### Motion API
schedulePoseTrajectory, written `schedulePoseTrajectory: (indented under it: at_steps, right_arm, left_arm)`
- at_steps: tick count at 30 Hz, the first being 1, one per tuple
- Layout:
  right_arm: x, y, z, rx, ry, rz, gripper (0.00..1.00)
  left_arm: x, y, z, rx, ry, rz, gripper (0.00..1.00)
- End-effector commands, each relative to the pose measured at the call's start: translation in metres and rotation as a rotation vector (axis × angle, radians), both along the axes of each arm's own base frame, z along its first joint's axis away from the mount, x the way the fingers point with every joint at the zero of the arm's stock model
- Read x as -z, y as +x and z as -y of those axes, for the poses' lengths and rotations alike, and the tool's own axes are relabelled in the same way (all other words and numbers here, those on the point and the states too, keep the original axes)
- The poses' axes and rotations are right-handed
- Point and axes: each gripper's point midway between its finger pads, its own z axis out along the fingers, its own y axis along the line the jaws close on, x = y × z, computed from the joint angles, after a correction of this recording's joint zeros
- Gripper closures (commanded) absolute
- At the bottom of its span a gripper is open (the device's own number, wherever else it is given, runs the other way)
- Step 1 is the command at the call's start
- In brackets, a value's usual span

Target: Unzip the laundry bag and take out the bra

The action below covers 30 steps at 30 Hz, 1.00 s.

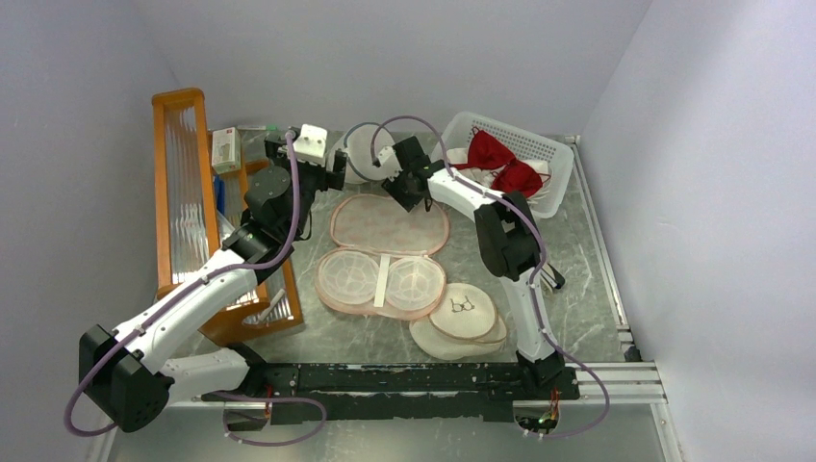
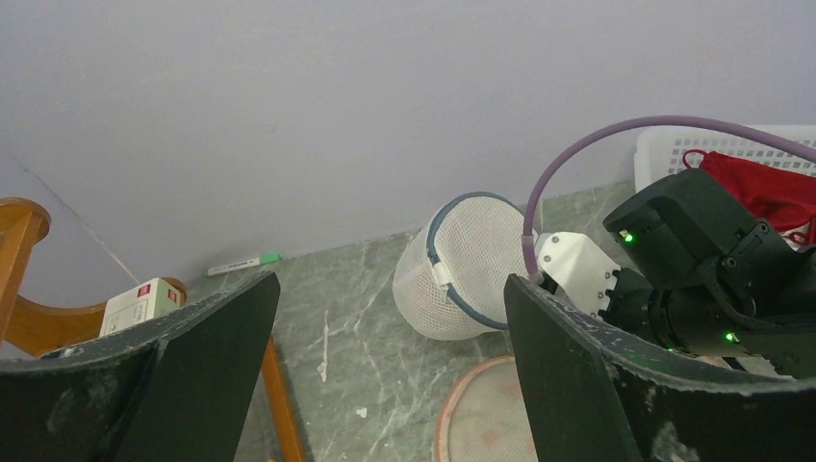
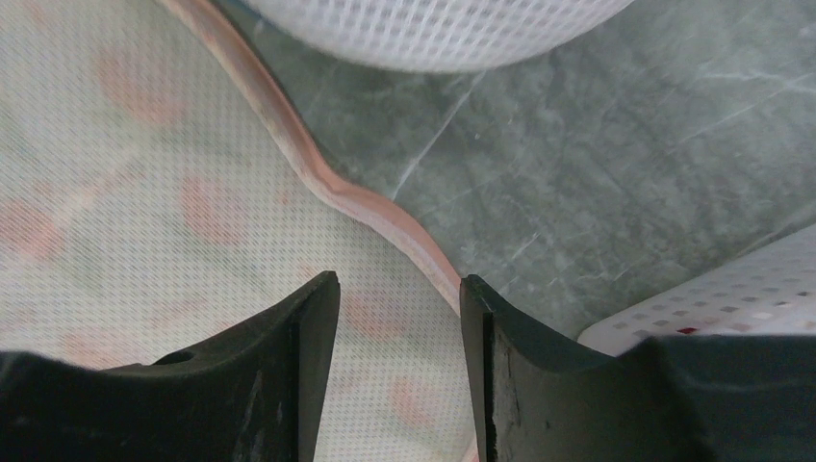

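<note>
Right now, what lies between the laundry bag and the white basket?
Bare table, per the right wrist view, separates the laundry bag from the basket; the right gripper hangs part open above the peach pouch's rim.

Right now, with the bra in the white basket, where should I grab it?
Take the bra at the narrow bridge between its two cups, coming straight down from above. It lies spread in the basket, whose walls likely block a sideways approach, and the cups look too broad to pinch.

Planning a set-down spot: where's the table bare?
Bare marble right of the right arm, below the white plastic basket; smaller strip between the open peach two-lobed pouch and black base rail. Far centre is crowded.
</note>
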Motion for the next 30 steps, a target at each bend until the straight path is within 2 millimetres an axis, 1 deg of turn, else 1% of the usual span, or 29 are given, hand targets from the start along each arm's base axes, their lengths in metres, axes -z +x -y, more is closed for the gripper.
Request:
schedulePoseTrajectory:
  at_steps: [1, 3, 5, 8, 11, 13, 15, 18, 22, 25, 30]
  right_arm:
    - [0.007, 0.001, 0.006, -0.05, -0.032, -0.029, 0.55]
    - [0.015, 0.001, 0.008, -0.053, -0.035, -0.038, 0.56]
    - [0.018, 0.003, 0.008, -0.055, -0.008, -0.048, 0.57]
    - [0.016, 0.008, 0.008, -0.054, 0.028, -0.054, 0.59]
    - [0.014, 0.007, 0.001, -0.076, 0.065, -0.067, 0.59]
    - [0.015, 0.007, 0.0, -0.078, 0.074, -0.069, 0.57]
    - [0.016, 0.014, 0.011, -0.052, 0.081, -0.071, 0.54]
    - [0.01, 0.016, 0.009, -0.049, 0.092, -0.068, 0.52]
    - [-0.005, 0.019, 0.005, -0.04, 0.125, -0.04, 0.48]
    - [-0.009, 0.023, 0.004, -0.037, 0.133, -0.027, 0.47]
    - [-0.007, 0.026, -0.001, -0.037, 0.149, -0.04, 0.47]
  left_arm:
    - [-0.02, 0.001, 0.0, 0.016, -0.041, 0.035, 0.01]
    - [-0.02, 0.001, 0.0, 0.014, -0.042, 0.035, 0.01]
    - [-0.021, 0.001, 0.0, 0.014, -0.044, 0.037, 0.01]
    - [-0.02, 0.001, 0.0, 0.014, -0.045, 0.035, 0.01]
    - [-0.02, 0.002, 0.0, 0.015, -0.046, 0.034, 0.01]
    - [-0.021, 0.002, 0.0, 0.018, -0.049, 0.034, 0.01]
    - [-0.021, 0.002, 0.0, 0.019, -0.052, 0.034, 0.01]
    - [-0.021, 0.002, -0.001, 0.019, -0.056, 0.034, 0.01]
    - [-0.02, 0.003, 0.0, 0.022, -0.056, 0.03, 0.01]
    - [-0.019, 0.004, 0.0, 0.024, -0.058, 0.027, 0.01]
    - [-0.02, 0.004, 0.0, 0.026, -0.06, 0.028, 0.01]
